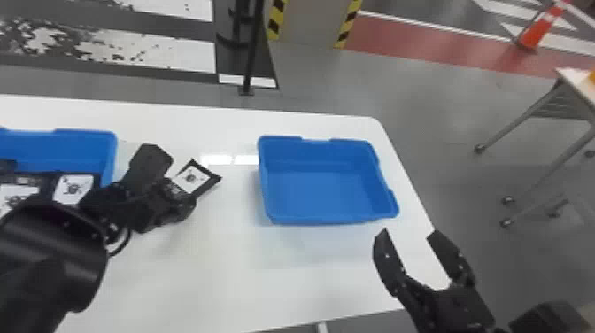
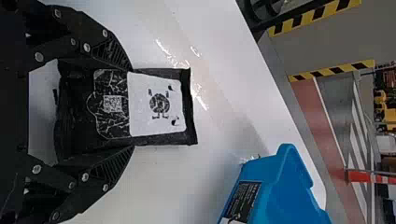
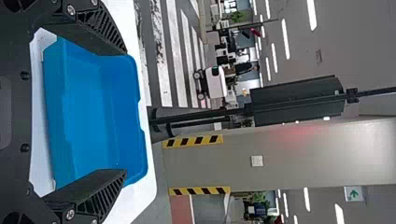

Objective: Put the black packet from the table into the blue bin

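Grey floor (image 1: 310, 88) with a red strip (image 1: 411, 46) lies beyond the white table (image 1: 212, 279).

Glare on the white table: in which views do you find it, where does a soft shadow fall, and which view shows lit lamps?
Head view: bright reflections on the white table, left of the empty blue bin; left wrist view: glare streaks past the black packet's end, soft shadow beside the bin; right wrist view: lit ceiling lamps.
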Motion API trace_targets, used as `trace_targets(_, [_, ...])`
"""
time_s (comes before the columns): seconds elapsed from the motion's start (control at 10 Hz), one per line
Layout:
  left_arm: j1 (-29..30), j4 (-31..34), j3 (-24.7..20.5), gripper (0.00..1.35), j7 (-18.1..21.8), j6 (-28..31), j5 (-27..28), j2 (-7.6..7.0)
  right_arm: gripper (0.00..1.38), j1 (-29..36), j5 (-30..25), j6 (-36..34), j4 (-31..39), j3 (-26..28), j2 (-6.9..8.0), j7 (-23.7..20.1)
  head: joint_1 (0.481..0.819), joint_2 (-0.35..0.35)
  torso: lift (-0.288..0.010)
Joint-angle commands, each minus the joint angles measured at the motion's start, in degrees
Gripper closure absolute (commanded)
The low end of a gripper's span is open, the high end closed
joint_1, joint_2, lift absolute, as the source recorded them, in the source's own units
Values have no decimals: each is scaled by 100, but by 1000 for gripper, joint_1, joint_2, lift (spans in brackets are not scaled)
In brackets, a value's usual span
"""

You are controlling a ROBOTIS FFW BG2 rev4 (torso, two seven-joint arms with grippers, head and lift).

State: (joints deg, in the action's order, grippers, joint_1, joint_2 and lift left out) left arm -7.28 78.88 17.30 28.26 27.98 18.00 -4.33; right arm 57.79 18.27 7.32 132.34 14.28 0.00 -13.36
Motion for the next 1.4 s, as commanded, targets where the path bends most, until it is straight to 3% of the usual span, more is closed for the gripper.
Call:
trace_targets(0.0, [-18, 8, 53, 1170, 39, -155, 62, -7, 114, 1, 1, 0, -9, 0, 5, -9, 695, -305, -110])
trace_targets(0.2, [-130, 36, 76, 1216, 215, -492, 96, -7, 114, 1, -11, 0, -23, -11, 5, -9, 695, -316, -110])
trace_targets(0.3, [-74, 346, 76, 1216, 259, -337, 74, -42, 114, 15, -11, 0, -23, -11, 5, -9, 695, -324, -110])
trace_targets(0.5, [292, 1372, -96, 1216, 426, -70, -98, -191, 114, 29, -22, 0, -9, -11, 5, -9, 695, -329, -110])
trace_targets(0.7, [911, 2722, -587, 1216, 470, 338, -64, -358, 114, 29, -34, 0, 5, -23, 5, -9, 695, -316, -110])
trace_targets(0.9, [1375, 3355, -1284, 1216, 558, 506, 245, -516, 114, 29, -11, 0, 19, -23, 5, -9, 695, -251, -110])
trace_targets(1.0, [1459, 3383, -1684, 1216, 610, 661, 451, -534, 114, 29, -11, 0, 19, -11, 5, 0, 695, -222, -110])
trace_targets(1.2, [1529, 3355, -2129, 1211, 610, 900, 919, -525, 114, 1, -11, 0, 5, -11, 5, -9, 695, -93, -110])
trace_targets(1.3, [1586, 3313, -2255, 1096, 610, 970, 1022, -507, 114, -14, -11, 0, 5, -11, 5, -9, 695, -46, -110])
